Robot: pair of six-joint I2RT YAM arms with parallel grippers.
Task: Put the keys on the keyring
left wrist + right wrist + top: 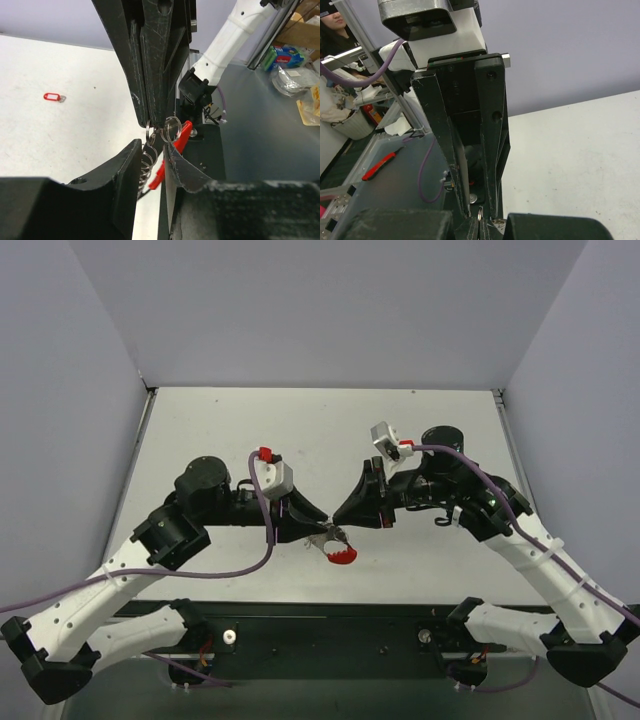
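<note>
Keyring point(172, 131): small rings of bright polished metal, glinting; arc of glossy red plastic.
Left hand point(157, 127), fingers point(150, 60): hard black plastic, matt, scuffed with fine pale scratches.
Right hand point(480, 212): the same matt black plastic.
Worktop point(75, 135): white, matt, faintly speckled.
Key point(54, 96): dull silver metal, tag of red plastic.
Cable point(422, 175): smooth purple sheath.

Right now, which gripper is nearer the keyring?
Right. The right gripper is shut on the keyring, which hangs from its tips; the left gripper faces it from the left, tips close by.
</note>
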